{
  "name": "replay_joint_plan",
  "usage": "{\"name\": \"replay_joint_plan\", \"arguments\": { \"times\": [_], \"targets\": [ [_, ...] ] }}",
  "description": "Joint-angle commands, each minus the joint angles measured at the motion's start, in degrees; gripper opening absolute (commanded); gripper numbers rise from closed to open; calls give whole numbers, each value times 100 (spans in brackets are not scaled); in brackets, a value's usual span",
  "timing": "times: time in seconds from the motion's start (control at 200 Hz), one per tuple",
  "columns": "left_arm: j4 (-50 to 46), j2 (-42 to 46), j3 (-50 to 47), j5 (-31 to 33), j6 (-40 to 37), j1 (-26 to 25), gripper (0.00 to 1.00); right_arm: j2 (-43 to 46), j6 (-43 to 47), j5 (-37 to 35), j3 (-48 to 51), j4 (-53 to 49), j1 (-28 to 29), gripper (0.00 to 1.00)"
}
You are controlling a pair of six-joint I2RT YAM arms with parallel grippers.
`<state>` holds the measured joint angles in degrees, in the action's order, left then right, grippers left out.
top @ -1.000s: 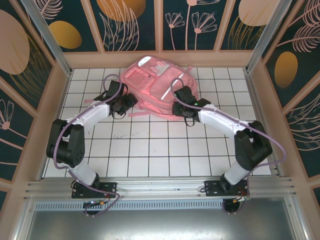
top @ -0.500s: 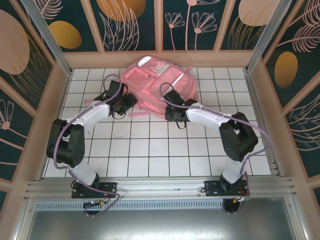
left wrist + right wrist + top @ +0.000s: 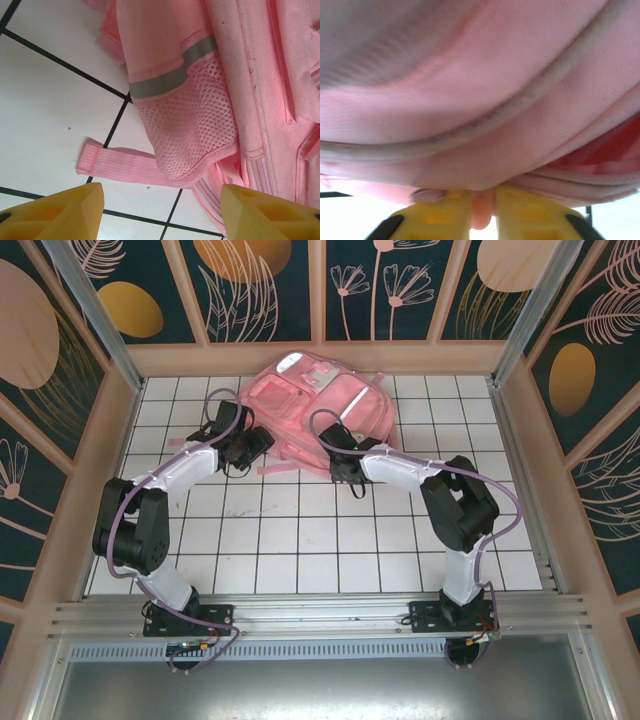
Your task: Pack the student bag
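**Item: pink backpack (image 3: 318, 405).** Lies flat on the white tiled surface (image 3: 300, 540) in the upper centre of the top view, close to the far wall. Front pockets face up.

**Left jaws.** Sit at the lower left edge of the backpack in the top view. Released: in the left wrist view the two yellow fingertips (image 3: 55, 210) stand wide apart in the bottom corners with nothing between them. Beyond the gap hangs the backpack's mesh side pocket (image 3: 190, 130), crossed by a grey strip (image 3: 165, 80). A loose pink strap (image 3: 125, 165) lies flat on the surface just left of the pocket.

**Right jaws.** Sit at the lower edge of the backpack, just right of its middle, in the top view. Clenched: in the right wrist view the yellow fingers (image 3: 437, 217) are nearly together, pinching a small pink tab (image 3: 482, 210) of the backpack at its bottom edge. The pink body with grey piping (image 3: 520, 105) looms directly above them.
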<state>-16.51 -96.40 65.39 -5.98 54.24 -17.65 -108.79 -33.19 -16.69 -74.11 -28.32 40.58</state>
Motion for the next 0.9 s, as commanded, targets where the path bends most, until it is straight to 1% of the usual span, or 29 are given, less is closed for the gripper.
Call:
{"name": "replay_joint_plan", "arguments": {
  "times": [0.0,0.03,0.1,0.15,0.21,0.31,0.42,0.525,0.581,0.711,0.731,0.791,0.896],
  "targets": [
    [-27,-10,-52,-26,56,52,63,292,-38,-234,291,-22,-88,9],
    [-27,-2,-61,-26,56,58,63,340,-38,-211,352,-12,-109,5],
    [-27,30,-99,0,76,51,63,479,-39,-174,499,46,-140,0],
    [-4,49,-149,-52,118,51,63,615,-38,-144,630,134,-153,0],
    [87,73,-267,-263,232,52,64,771,-38,-76,810,261,-186,0],
    [379,170,-580,-623,509,-22,65,1069,-21,298,1226,660,-327,0],
    [750,253,-785,-759,702,-360,66,1229,2,736,1481,959,-462,0],
    [960,170,-684,-726,853,-775,68,1360,-3,833,1527,1056,-465,1],
    [1076,67,-656,-749,956,-887,68,1392,-3,834,1501,1031,-470,2],
    [1429,-143,-759,-862,1304,-930,66,1429,-15,843,1489,997,-473,2],
    [1469,-316,-776,-889,1351,-930,66,1439,-16,839,1496,995,-476,2],
    [1610,-443,-832,-946,1482,-933,64,1488,-44,834,1509,1019,-481,2],
    [1828,-596,-871,-873,1606,-934,63,1557,-73,979,1574,1163,-497,2]
  ]
}}
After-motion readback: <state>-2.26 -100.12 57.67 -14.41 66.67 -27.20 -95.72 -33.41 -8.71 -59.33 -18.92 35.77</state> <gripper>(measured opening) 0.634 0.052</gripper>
